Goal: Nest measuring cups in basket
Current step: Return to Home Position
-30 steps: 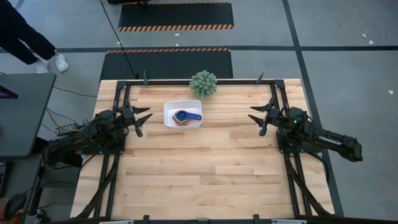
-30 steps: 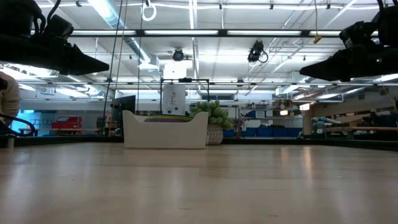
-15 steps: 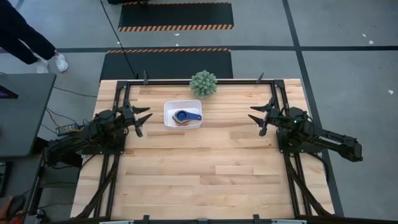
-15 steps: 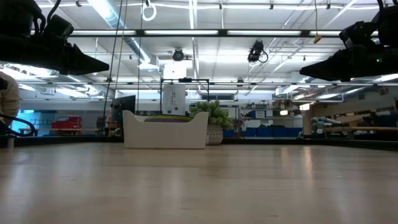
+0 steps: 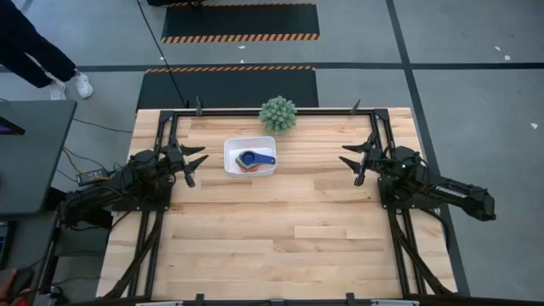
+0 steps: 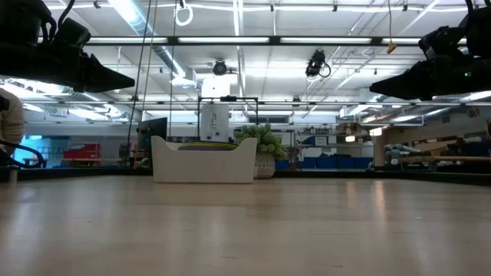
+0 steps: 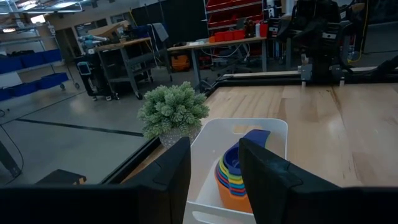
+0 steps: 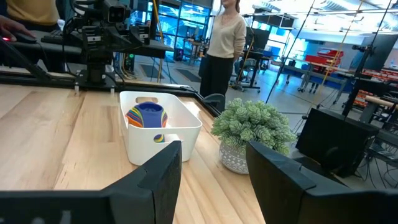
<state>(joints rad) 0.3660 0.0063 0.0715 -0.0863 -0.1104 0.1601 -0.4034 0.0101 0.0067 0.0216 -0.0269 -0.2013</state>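
The white basket (image 5: 250, 156) stands on the table's far half, left of centre. Inside it the measuring cups (image 5: 253, 159) sit nested in one stack, the blue one on top with its handle pointing right; the left wrist view shows the coloured rims (image 7: 237, 176) stacked. My left gripper (image 5: 196, 161) hovers open above the table, left of the basket, holding nothing. My right gripper (image 5: 354, 160) hovers open well to the basket's right, also holding nothing. In the low view the basket (image 6: 204, 160) hides the cups almost wholly.
A spiky grey-green ball plant (image 5: 278, 114) in a pot stands at the table's far edge, just behind the basket. Bare wood stretches across the near half (image 5: 280, 246). A person (image 8: 224, 43) stands in the room beyond the table's far side.
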